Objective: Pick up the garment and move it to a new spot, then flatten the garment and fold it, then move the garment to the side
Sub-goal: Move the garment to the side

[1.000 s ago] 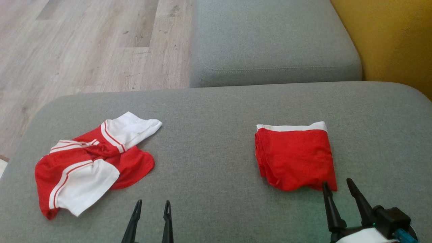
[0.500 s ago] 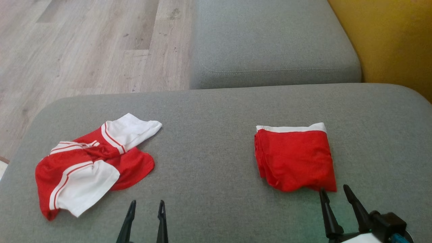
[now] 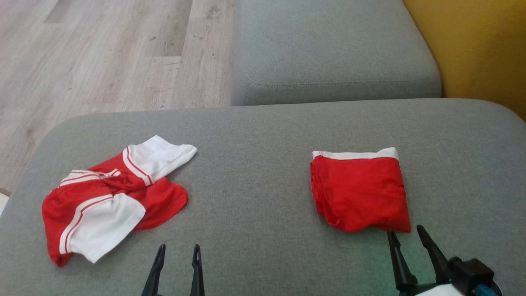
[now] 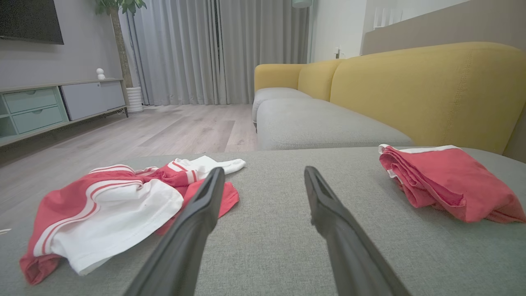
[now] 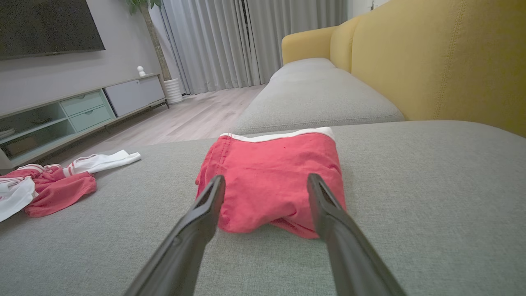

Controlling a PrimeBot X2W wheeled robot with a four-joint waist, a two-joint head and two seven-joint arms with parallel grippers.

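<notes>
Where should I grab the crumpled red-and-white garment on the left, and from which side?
Probably the bunched red ridge across the middle of the crumpled garment, with the left claw coming from above: that fold stands proud of the cushion, while the white sleeves lie flat.

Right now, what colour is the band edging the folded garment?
White band on the red folded garment; best in the head view.

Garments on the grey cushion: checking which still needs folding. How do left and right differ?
The left garment lies crumpled and spread; the right garment is folded into a compact rectangle. The left garment shows large white panels with red stripes; the right garment is nearly all red, one white edge. Both are red and white.
</notes>
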